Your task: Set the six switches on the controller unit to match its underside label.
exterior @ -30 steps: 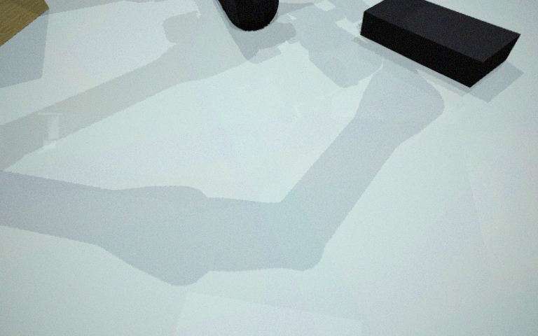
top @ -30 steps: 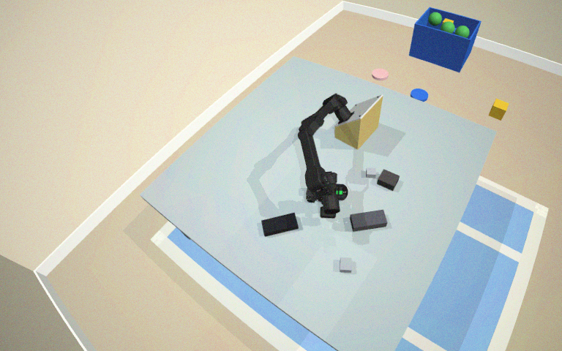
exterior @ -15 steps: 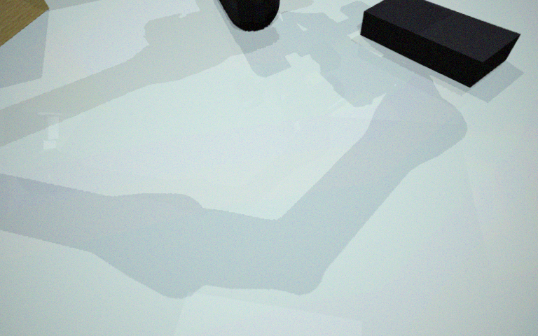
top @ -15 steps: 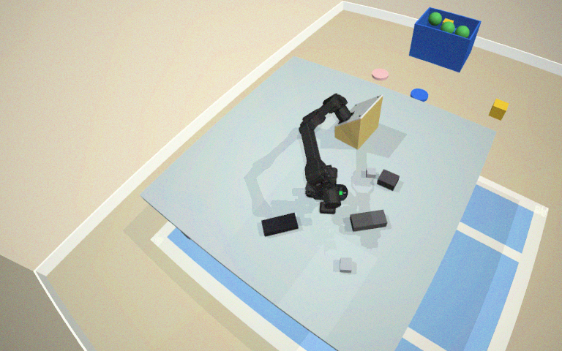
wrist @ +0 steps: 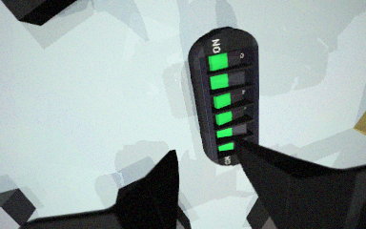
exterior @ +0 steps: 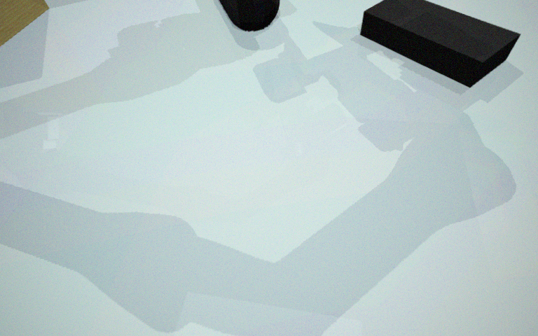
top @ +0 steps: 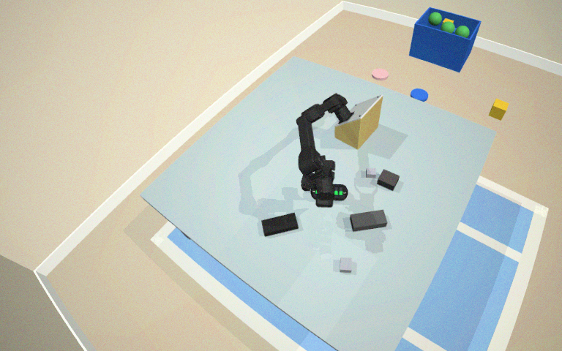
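Note:
The dark grey controller unit [top: 345,194] [exterior: 253,15] [wrist: 196,76] sits flat on its base, its label side up. The wrist view shows all six switches in a row, with green ends on the left and dark ends on the right. The dark ends of the second and fifth from the top look lighter grey; the exact tilts are hard to tell. My gripper [wrist: 205,150] is open and empty above the unit's lower end in that view. Its right fingertip overlaps the dark end of the lowest switch, and its left fingertip is beside the unit. Contact cannot be told.
A black block [top: 279,224] [exterior: 420,39] [wrist: 40,7] and a grey block [top: 368,220] lie near the unit. A dark brown block [top: 388,180] lies beside a small pale cube [top: 370,172]. Another pale cube [top: 345,265] lies farther off. A wooden wedge [top: 366,128] stands by the arm's far end.

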Robot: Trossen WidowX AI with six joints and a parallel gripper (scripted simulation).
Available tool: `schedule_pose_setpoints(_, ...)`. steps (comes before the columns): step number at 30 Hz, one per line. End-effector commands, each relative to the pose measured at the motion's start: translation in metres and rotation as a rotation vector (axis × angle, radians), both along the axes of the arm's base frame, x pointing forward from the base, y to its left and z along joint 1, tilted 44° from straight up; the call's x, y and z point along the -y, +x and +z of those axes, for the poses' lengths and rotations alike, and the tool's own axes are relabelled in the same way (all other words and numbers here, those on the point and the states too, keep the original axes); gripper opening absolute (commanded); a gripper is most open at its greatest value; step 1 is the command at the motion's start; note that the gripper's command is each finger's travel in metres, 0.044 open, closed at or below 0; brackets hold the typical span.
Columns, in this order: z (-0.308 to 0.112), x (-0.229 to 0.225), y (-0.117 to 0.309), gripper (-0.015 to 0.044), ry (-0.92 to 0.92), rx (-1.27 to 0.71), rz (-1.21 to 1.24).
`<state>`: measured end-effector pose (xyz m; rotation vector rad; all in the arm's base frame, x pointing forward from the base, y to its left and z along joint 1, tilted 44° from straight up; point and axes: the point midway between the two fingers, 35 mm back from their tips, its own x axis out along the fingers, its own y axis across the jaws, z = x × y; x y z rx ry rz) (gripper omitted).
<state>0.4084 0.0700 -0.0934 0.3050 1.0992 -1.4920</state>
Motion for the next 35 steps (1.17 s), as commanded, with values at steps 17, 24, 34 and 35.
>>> schedule_pose_setpoints(17, 0.0000, 0.0000, 0.0000, 0.0151, 0.000, 0.000, 0.000)
schedule_pose_setpoints(24, 0.0000, 0.0000, 0.0000, 0.0000, 0.000, 0.000, 0.000)
schedule_pose_setpoints(34, 0.0000, 0.0000, 0.0000, 0.0000, 0.000, 0.000, 0.000)
schedule_pose_setpoints(35, 0.0000, 0.0000, 0.0000, 0.0000, 0.000, 0.000, 0.000)
